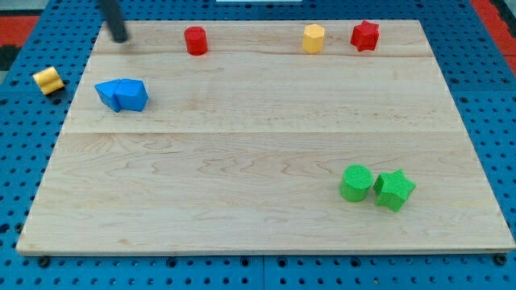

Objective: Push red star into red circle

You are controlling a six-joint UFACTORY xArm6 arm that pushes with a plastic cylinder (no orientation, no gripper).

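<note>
Setting: robotics lab or test bench, probably; no walls or room fittings show, so the attribution rests on the fixtures alone. Evidence: pale wooden board [266, 161] of jointed planks as work surface; blue perforated pegboard [20, 161] with a regular hole grid beyond its left, right and bottom edges; red matting [24, 20] past the top left corner; small coloured test pieces, e.g. green cylinder [355, 182], near the bottom right corner.
</note>
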